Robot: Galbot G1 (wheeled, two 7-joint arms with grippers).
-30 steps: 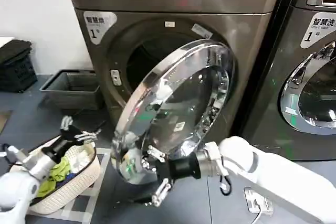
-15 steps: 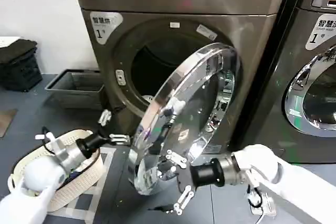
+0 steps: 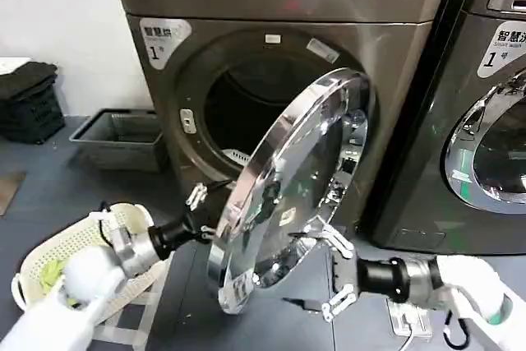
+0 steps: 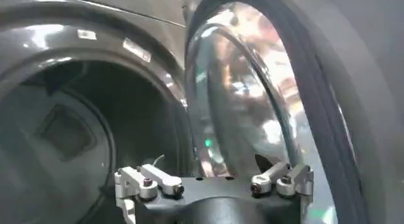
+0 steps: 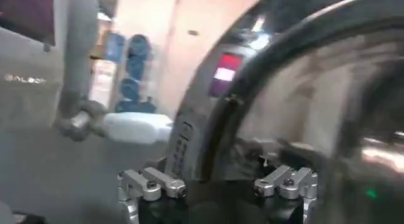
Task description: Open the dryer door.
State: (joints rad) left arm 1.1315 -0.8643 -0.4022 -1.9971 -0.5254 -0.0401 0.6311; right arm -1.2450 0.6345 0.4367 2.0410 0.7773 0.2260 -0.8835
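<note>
The dryer door wears a glossy mirror-chrome ring; the dryer front looks like brushed metal; the basket seems matt woven plastic.

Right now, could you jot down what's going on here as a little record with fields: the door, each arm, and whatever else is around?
Door: large round chrome-ringed dryer door, swung partly open, dark drum opening exposed
Left gripper: at the door's outer edge, on its inner side, fingers open
Right gripper: low in front of the door's chrome face, fingers open, gripping nothing
Floor, left: white woven laundry basket with green cloth inside
Right: second darker machine, door shut
</note>
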